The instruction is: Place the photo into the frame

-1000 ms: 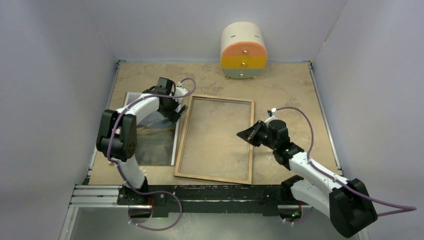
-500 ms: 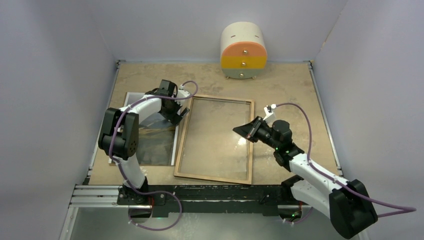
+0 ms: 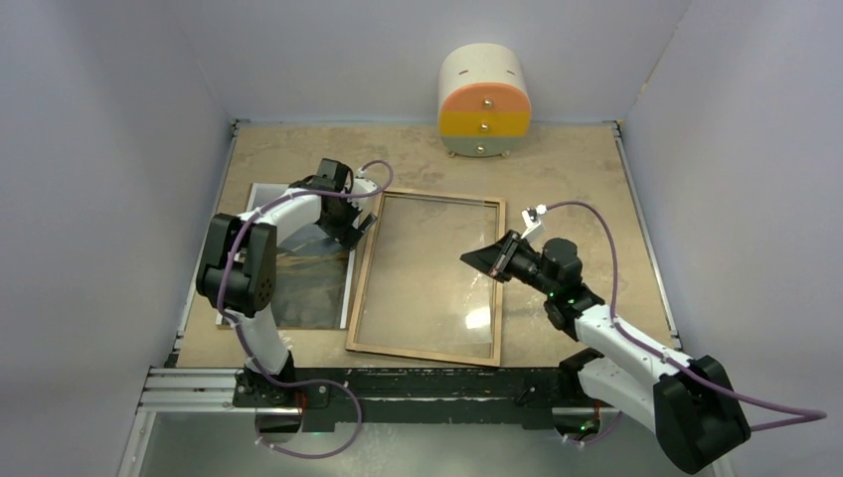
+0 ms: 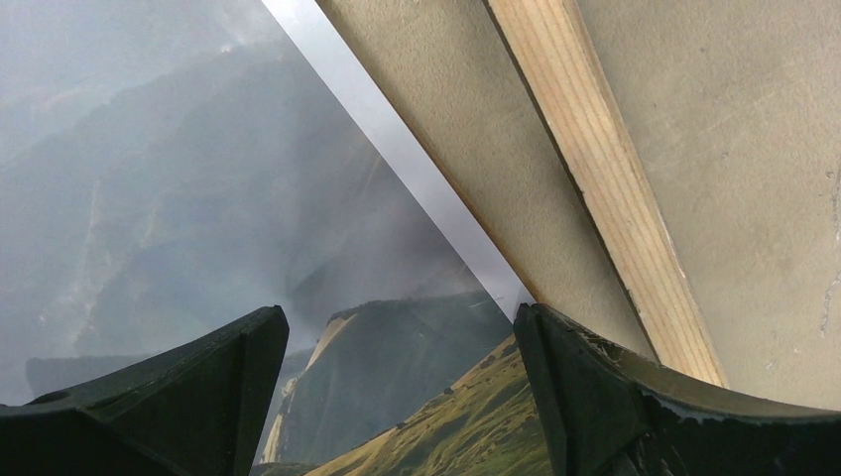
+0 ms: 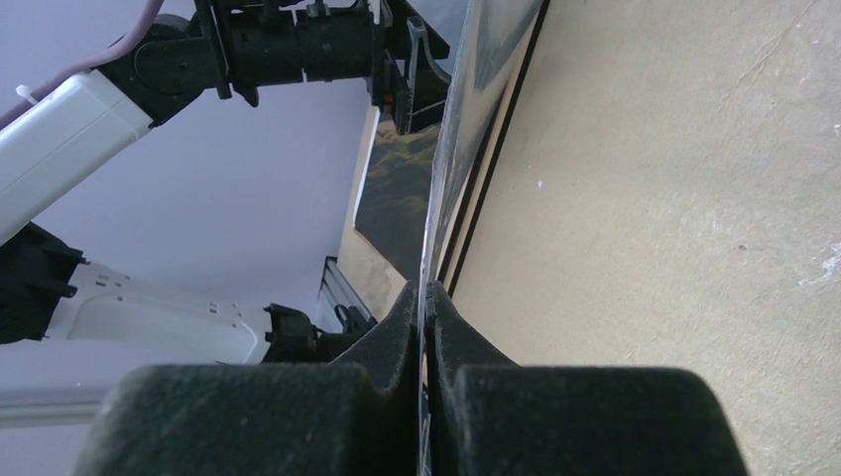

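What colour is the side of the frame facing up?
Light natural wood on the frame, clearest in the left wrist view.

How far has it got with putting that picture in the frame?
Early on. Done: the frame lies wood side up, ready. In hand: the right gripper has its jaws shut on a thin clear sheet at the frame's right edge, while the left gripper hangs over the photo, jaws open. Left: the photo lies beside the frame, not yet in it.
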Tool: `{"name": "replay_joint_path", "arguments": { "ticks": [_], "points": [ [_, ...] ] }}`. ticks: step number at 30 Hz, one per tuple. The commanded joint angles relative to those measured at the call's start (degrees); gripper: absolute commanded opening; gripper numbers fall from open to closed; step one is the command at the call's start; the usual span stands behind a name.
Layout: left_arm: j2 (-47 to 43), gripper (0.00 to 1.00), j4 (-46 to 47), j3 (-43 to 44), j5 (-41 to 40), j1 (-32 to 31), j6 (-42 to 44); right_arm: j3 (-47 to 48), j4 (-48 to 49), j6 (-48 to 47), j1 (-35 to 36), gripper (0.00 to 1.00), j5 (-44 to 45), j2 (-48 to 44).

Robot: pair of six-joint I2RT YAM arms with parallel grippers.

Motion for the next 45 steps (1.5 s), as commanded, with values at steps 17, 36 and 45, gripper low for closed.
{"name": "replay_joint_path", "arguments": {
  "ticks": [17,36,45],
  "points": [
    [2.6,0.92,0.4,3.2,0.8,1.4,-2.5,-1.9,1.3,-2.5,-0.1,0.0,-1.2,-4.2],
    [3.3,0.91,-0.6,2.9,2.5,1.2,-2.2,-1.2,-2.3,-8.1,-0.1,0.0,5.4,-4.0],
    [3.8,0.9,-0.5,2.0,2.6,0.9,-1.9,-0.7,-1.1,-7.9,-0.2,0.0,6.8,-1.4]
  ]
}}
